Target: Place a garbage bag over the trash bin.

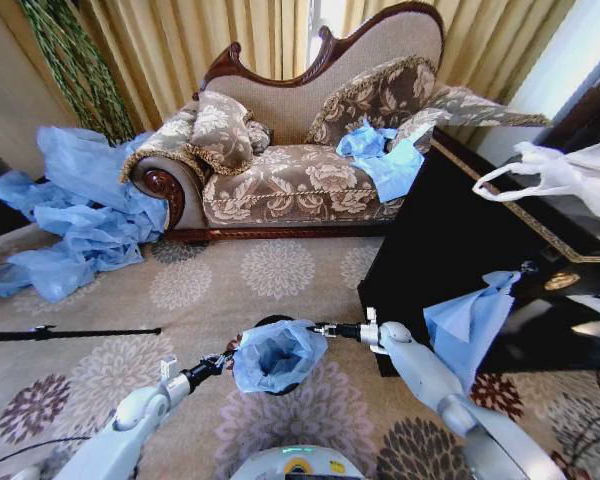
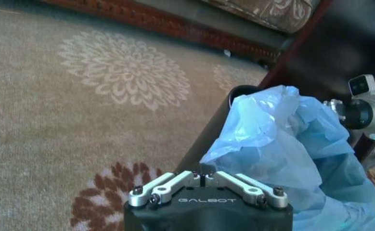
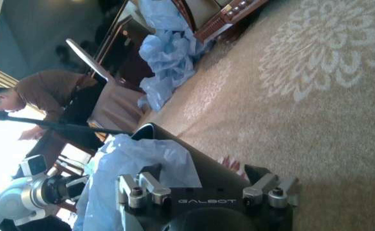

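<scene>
Garbage bag [image 1: 277,355] drapes over the trash bin [image 1: 272,323] on the carpet [image 1: 280,270], open floor beyond. Left gripper [image 1: 227,357] jaws pinch the bag's left edge; right gripper [image 1: 320,328] jaws spread at its right edge.

Left end effector [image 1: 230,356] pinched (right [image 1: 318,328] spread) — both forward.

trash bin [image 1: 277,385] mostly hidden under garbage bag [image 1: 277,355], right end effector [image 3: 206,190] fingertips cut off

pale grey-white arms, black wrists; each end effector [image 2: 203,179] has silver screwed linkages, "galbot" lettering.
</scene>
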